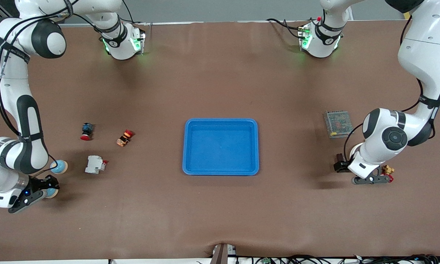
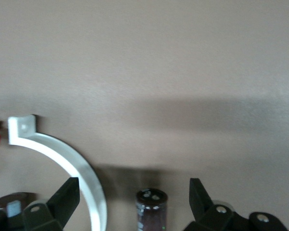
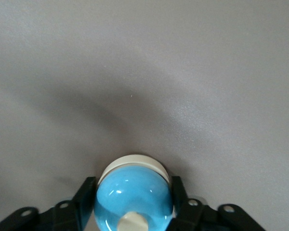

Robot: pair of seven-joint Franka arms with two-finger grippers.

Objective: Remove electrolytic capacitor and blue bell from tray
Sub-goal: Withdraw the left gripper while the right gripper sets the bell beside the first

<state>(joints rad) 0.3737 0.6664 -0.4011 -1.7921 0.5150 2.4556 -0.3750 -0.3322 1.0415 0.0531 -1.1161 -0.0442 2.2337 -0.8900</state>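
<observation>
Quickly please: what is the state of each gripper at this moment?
Left gripper: open around the capacitor, fingers clear of it.
Right gripper: fingers beside the blue bell; grip cannot be told.

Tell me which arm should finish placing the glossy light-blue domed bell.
Right. The right gripper is at the bell; the left gripper hangs open over the dark cylindrical capacitor.

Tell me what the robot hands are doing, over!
Left gripper open over capacitor. Right gripper around blue bell. Tray holds nothing. Curved white piece in the way beside capacitor.
</observation>
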